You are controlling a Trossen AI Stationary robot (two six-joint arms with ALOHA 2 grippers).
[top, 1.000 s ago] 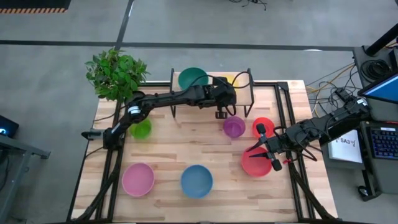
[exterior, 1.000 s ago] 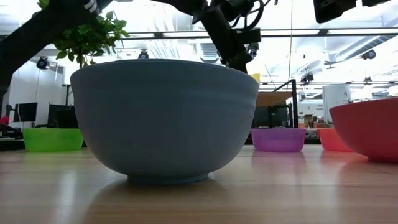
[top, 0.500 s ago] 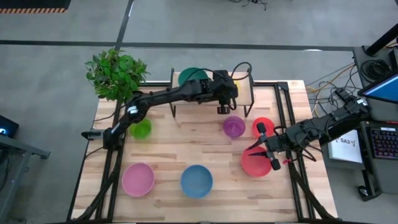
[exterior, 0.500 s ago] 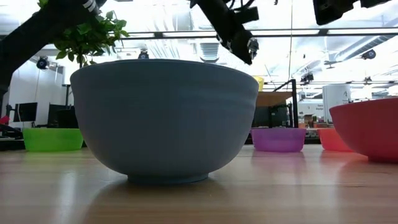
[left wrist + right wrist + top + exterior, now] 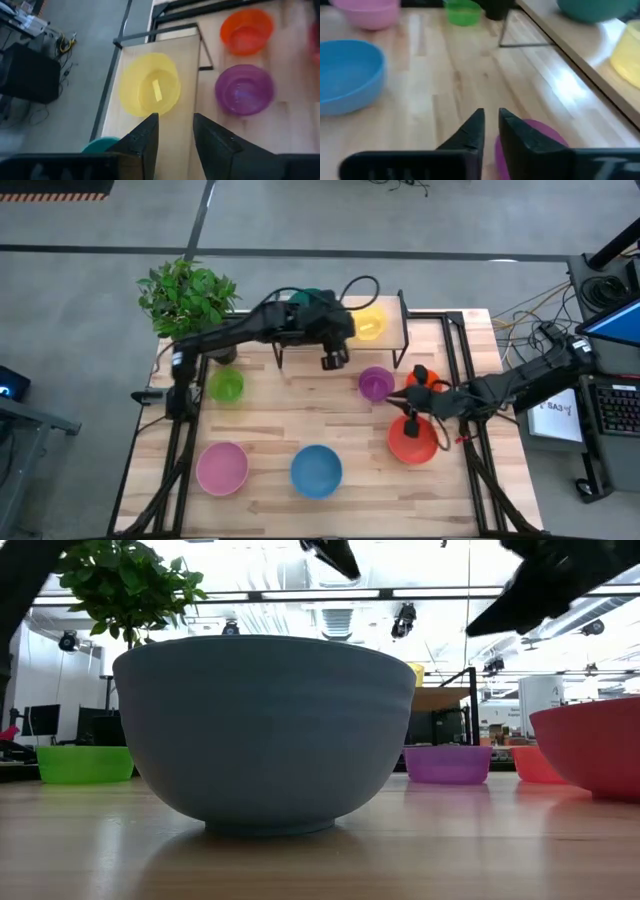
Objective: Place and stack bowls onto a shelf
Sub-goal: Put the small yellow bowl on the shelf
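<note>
Yellow bowl (image 5: pixel 369 323) sits on the shelf (image 5: pixel 390 332) top, right part; teal bowl (image 5: pixel 309 299) also on the shelf at its left end, mostly hidden under the left arm. A second ago the left arm stretched over the yellow bowl; now it has pulled back leftward, so the bowl shows clear. Left pincer (image 5: pixel 333 361) hangs just in front of the shelf, released, fingers (image 5: pixel 145 140) apart with nothing between.

Purple bowl (image 5: pixel 376 383) on the desk (image 5: pixel 270 430) just in front of the shelf, orange bowl (image 5: pixel 424 378) beside it, red bowl (image 5: pixel 412 442) nearer the front, unmoved. Right pincer (image 5: pixel 412 420) has shifted inward, now over the gap between purple, orange and red bowls; fingers (image 5: pixel 520 140) nearly together, gripping nothing.

Blue bowl (image 5: pixel 316 470) and pink bowl (image 5: pixel 222 468) along the front edge, lime green bowl (image 5: pixel 226 386) at the left. Plant (image 5: pixel 185 297) at the back left corner.
</note>
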